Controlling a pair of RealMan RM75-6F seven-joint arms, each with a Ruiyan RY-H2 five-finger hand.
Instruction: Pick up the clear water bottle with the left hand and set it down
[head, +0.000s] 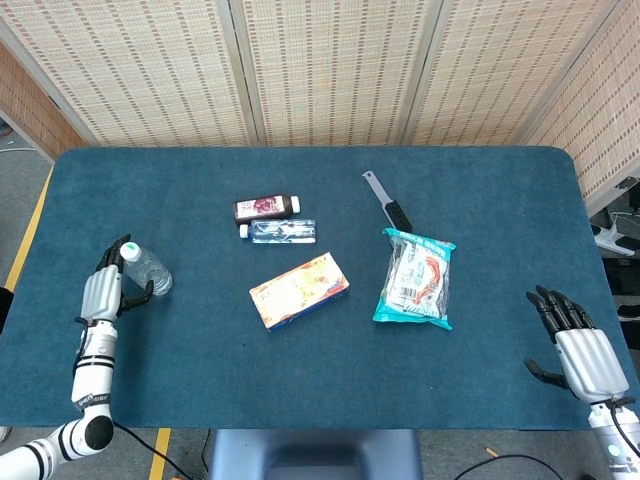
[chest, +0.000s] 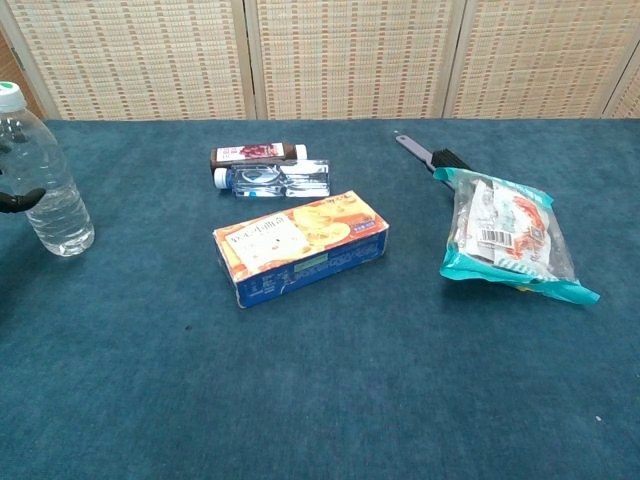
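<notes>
The clear water bottle (head: 148, 270) with a white cap stands upright on the blue table (head: 320, 390) near its left edge; the chest view has this bottle (chest: 47, 185) at its far left. My left hand (head: 101, 290) is just left of the bottle, fingers loosened beside it. A dark fingertip (chest: 20, 200) still lies against its side. My right hand (head: 585, 355) rests open at the table's front right corner, far from the bottle, holding nothing.
A dark-labelled bottle (head: 266, 207) and a small clear bottle (head: 281, 231) lie side by side at centre back. An orange box (head: 299, 290) lies in the middle, a teal snack bag (head: 417, 279) to its right, and a grey brush (head: 386, 201) behind it.
</notes>
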